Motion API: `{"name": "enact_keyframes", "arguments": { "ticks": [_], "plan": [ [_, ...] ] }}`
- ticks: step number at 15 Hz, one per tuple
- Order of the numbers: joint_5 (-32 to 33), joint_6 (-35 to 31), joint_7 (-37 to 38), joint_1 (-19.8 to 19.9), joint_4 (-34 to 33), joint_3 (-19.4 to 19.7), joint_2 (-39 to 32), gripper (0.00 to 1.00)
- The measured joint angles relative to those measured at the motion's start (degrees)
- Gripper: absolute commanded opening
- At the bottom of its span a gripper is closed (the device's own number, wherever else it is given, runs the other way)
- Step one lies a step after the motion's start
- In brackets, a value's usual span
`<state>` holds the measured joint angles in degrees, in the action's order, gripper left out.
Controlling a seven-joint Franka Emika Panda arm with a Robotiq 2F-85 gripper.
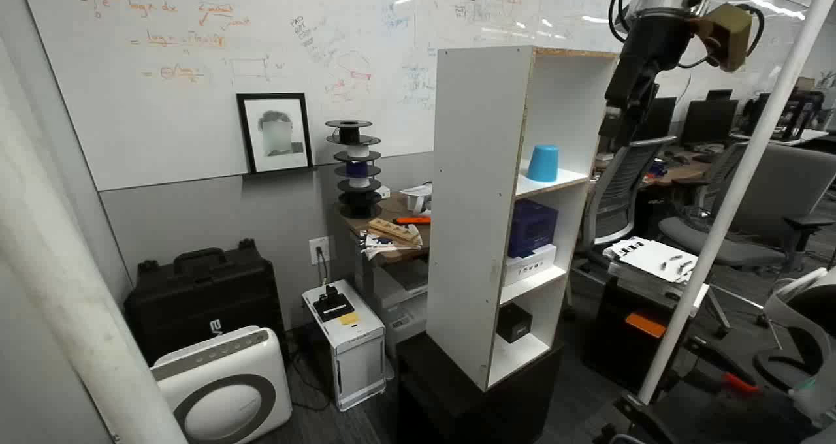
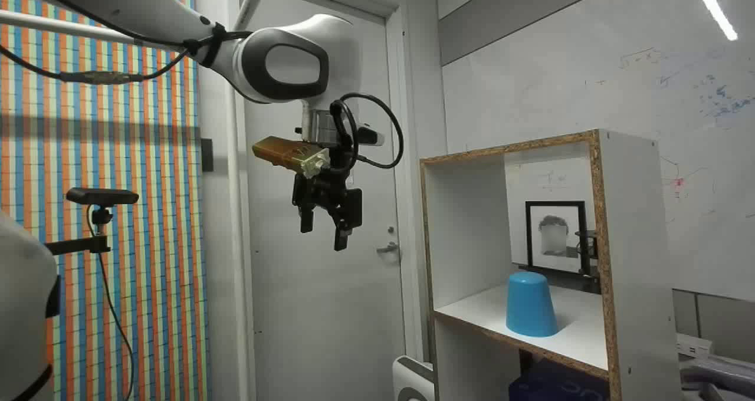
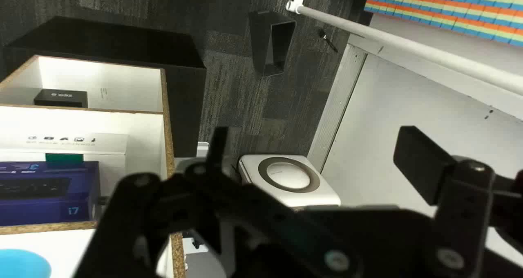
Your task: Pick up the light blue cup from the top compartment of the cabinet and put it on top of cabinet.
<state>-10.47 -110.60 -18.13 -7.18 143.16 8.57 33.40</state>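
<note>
The light blue cup stands upside down on the floor of the top compartment in both exterior views (image 1: 543, 163) (image 2: 531, 304). Part of it shows at the bottom left of the wrist view (image 3: 22, 265). The cabinet (image 1: 480, 202) is tall and white with raw chipboard edges, and it also shows in an exterior view (image 2: 637, 242). The top compartment (image 2: 466, 230) is open at the front and holds only the cup. My gripper (image 2: 323, 237) is open and empty, fingers down, in front of the cabinet and apart from it. In the wrist view its fingers (image 3: 314, 155) are spread wide.
Lower compartments hold a dark blue-purple box (image 1: 534, 225), a white box (image 1: 530, 266) and a small black box (image 1: 514, 322). The cabinet stands on a black base (image 1: 477, 398). A white pole (image 1: 738, 189) and a white air purifier (image 3: 290, 180) are nearby. A whiteboard (image 1: 366, 52) is behind.
</note>
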Motion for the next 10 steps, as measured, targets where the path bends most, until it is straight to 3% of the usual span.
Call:
{"name": "enact_keyframes", "arguments": {
  "ticks": [10],
  "plan": [
    [0.3, 0.0, -0.1, 0.3, -0.3, -0.4, 0.1, 1.0]
  ]
}}
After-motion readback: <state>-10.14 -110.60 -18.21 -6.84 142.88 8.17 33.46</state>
